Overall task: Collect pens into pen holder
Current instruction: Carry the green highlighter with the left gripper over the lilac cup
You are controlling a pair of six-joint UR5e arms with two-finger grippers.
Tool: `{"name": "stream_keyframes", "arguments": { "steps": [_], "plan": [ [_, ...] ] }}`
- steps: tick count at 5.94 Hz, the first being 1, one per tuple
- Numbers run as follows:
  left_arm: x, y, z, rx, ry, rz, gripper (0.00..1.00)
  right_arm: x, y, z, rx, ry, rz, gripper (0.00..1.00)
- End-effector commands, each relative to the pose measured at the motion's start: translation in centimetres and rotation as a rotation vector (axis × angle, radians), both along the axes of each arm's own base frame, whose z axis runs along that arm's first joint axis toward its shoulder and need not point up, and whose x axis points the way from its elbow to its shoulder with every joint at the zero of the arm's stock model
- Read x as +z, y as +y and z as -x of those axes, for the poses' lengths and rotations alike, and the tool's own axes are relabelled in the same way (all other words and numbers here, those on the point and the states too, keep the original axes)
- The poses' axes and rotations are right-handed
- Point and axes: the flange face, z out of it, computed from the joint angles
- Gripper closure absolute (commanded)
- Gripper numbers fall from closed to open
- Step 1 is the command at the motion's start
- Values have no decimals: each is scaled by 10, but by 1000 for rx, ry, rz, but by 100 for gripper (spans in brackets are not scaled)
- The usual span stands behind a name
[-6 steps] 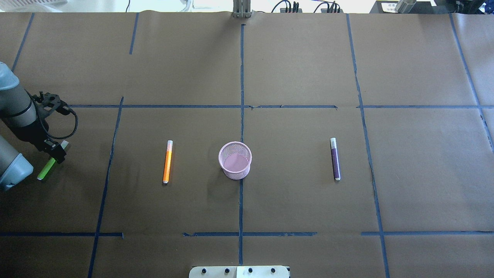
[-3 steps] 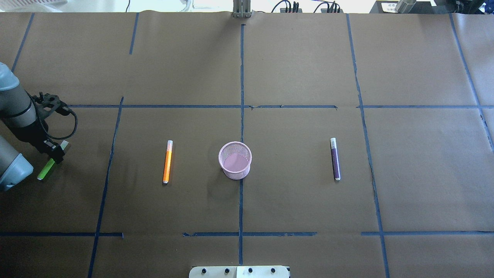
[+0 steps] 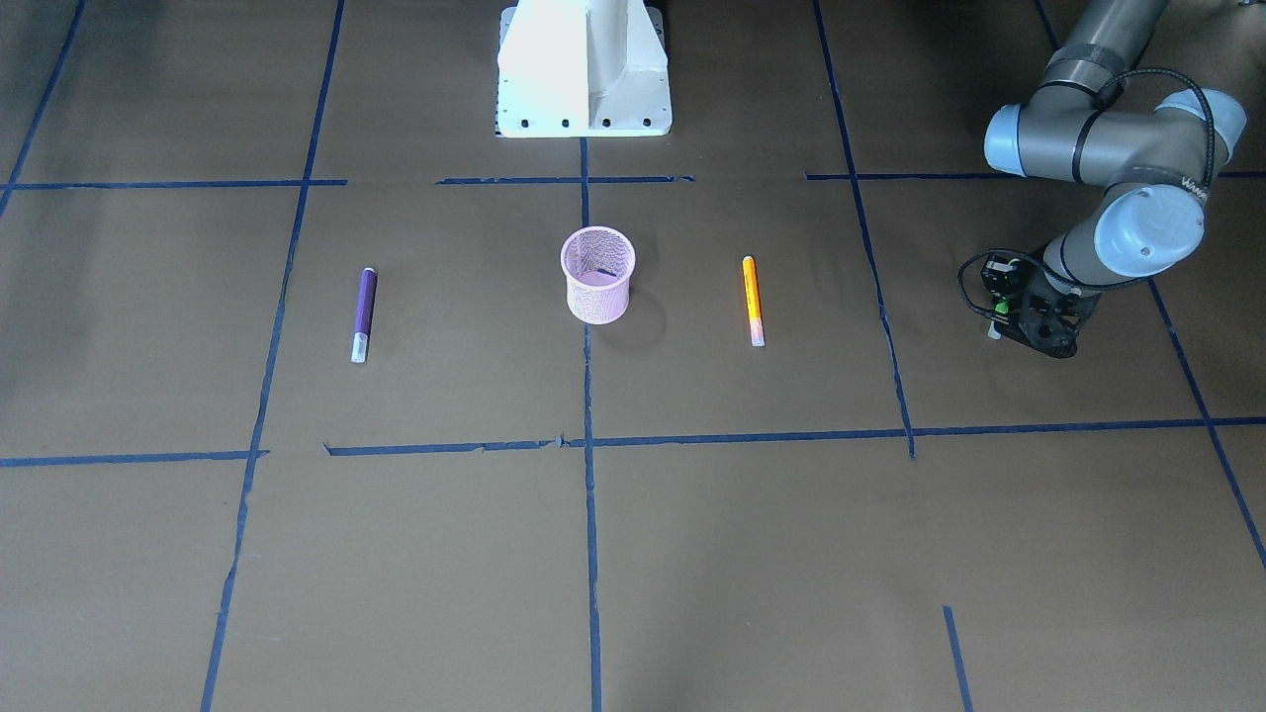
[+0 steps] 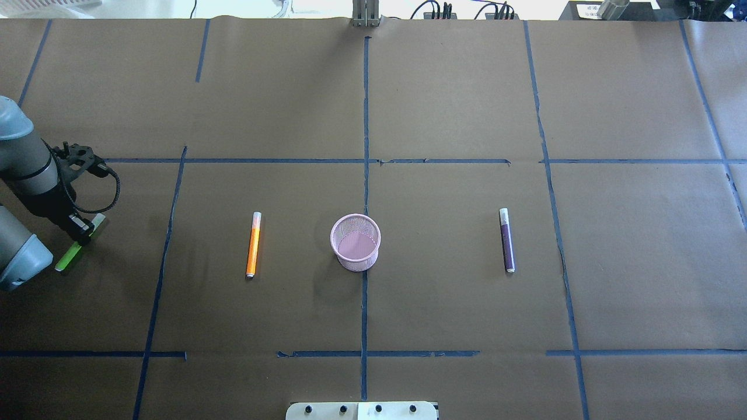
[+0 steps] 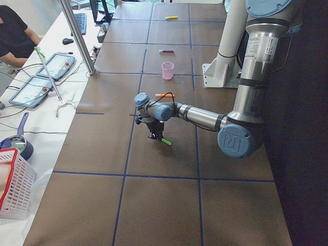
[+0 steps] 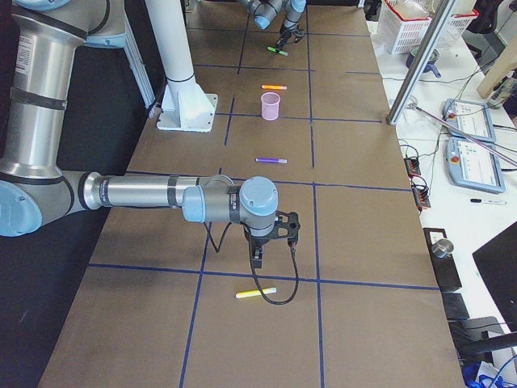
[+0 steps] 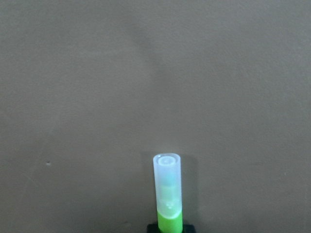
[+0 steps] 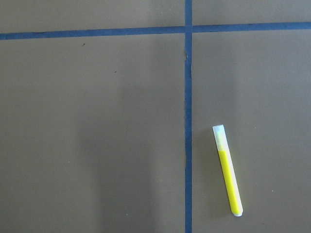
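Note:
My left gripper (image 4: 83,234) is shut on the green pen (image 4: 69,256) at the table's far left; the pen lies tilted, low over the paper. Its pale cap (image 7: 167,180) sticks out in the left wrist view. The pink mesh pen holder (image 4: 351,262) stands upright at the table's middle, with nothing showing inside. The orange pen (image 4: 253,245) lies left of the holder and the purple pen (image 4: 507,242) right of it. My right gripper (image 6: 266,242) shows only in the exterior right view, so I cannot tell whether it is open or shut.
A yellow pen (image 8: 227,170) lies on the paper by a blue tape line, near my right gripper; it also shows in the exterior right view (image 6: 256,293). The robot's white base (image 3: 584,69) stands in front of the holder. Blue tape lines grid the brown paper.
My left wrist has shifted slightly, and its gripper has now closed on the green pen. The other pens and the holder have not moved.

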Motion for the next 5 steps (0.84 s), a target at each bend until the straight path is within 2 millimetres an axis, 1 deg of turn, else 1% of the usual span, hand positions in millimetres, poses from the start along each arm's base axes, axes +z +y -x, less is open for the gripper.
{"name": "stream_keyframes", "arguments": {
  "steps": [1,2,3,4,5],
  "plan": [
    [-90,-7,-11,-92,110,-4,100,-3,-2,0,-1,-2,-9,0],
    [-169,-25,-23,-206,149,-49,100,-3,-2,0,-1,-2,-9,0],
    [-259,-24,-44,-379,186,-72,100,-3,-2,0,-1,-2,-8,0],
    [-318,1,-82,-472,216,-127,100,-2,-2,1,-2,-1,-6,0],
    [-359,25,-121,-588,224,-210,100,-3,-2,1,-2,-2,-9,0]
  ]
}}
